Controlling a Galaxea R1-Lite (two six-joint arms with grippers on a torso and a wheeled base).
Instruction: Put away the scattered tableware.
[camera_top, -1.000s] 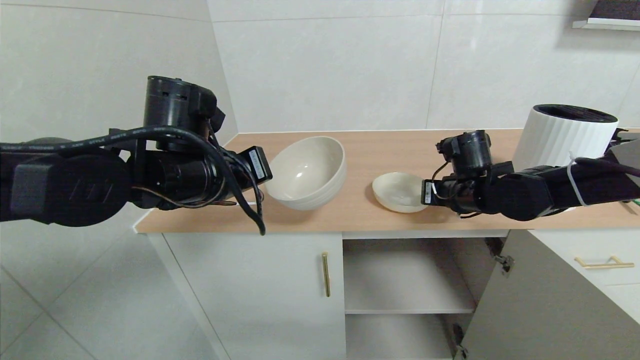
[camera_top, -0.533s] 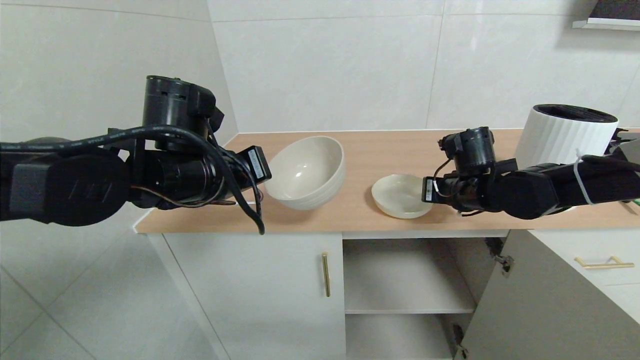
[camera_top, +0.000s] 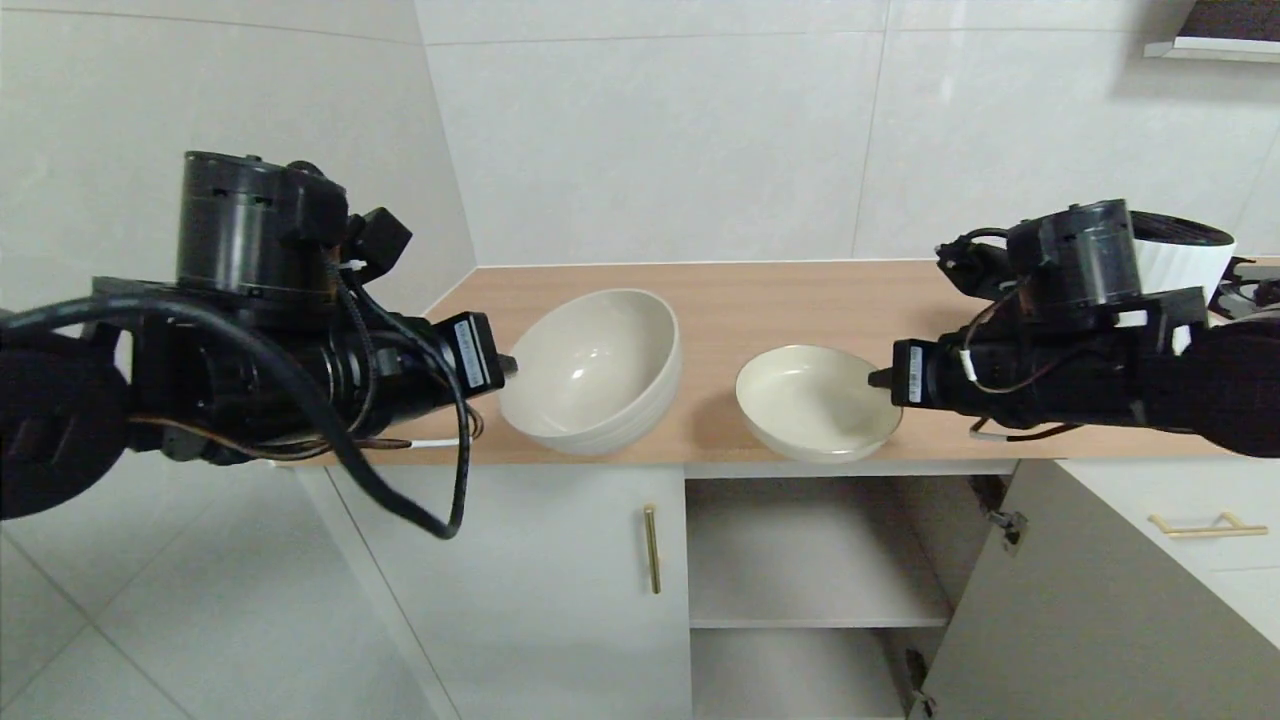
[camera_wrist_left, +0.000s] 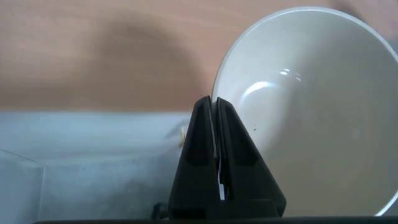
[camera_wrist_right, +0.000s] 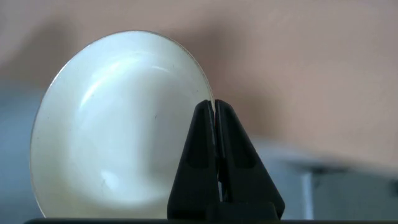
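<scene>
Bowls have both come back toward me: my left gripper (camera_top: 505, 365) pinches the big bowl (camera_top: 590, 370) by its rim, my right gripper (camera_top: 878, 378) the small bowl (camera_top: 810, 400), each now at the counter's (camera_top: 740, 300) front edge, seemingly lifted clear. The open cupboard (camera_top: 810, 550) below looks next.

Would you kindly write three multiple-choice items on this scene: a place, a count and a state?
1. Where is the larger bowl relative to the smaller bowl? A) inside it B) to the robot's right C) to the robot's left
2. Bowls in view: A) one B) two C) four
3. The right gripper is: A) shut on the smaller bowl's rim B) wide open C) shut on a spoon
Key: 1C, the head view shows it on the robot's left; 2B, only the larger and the smaller; 3A, its fingers pinch the rim.
</scene>
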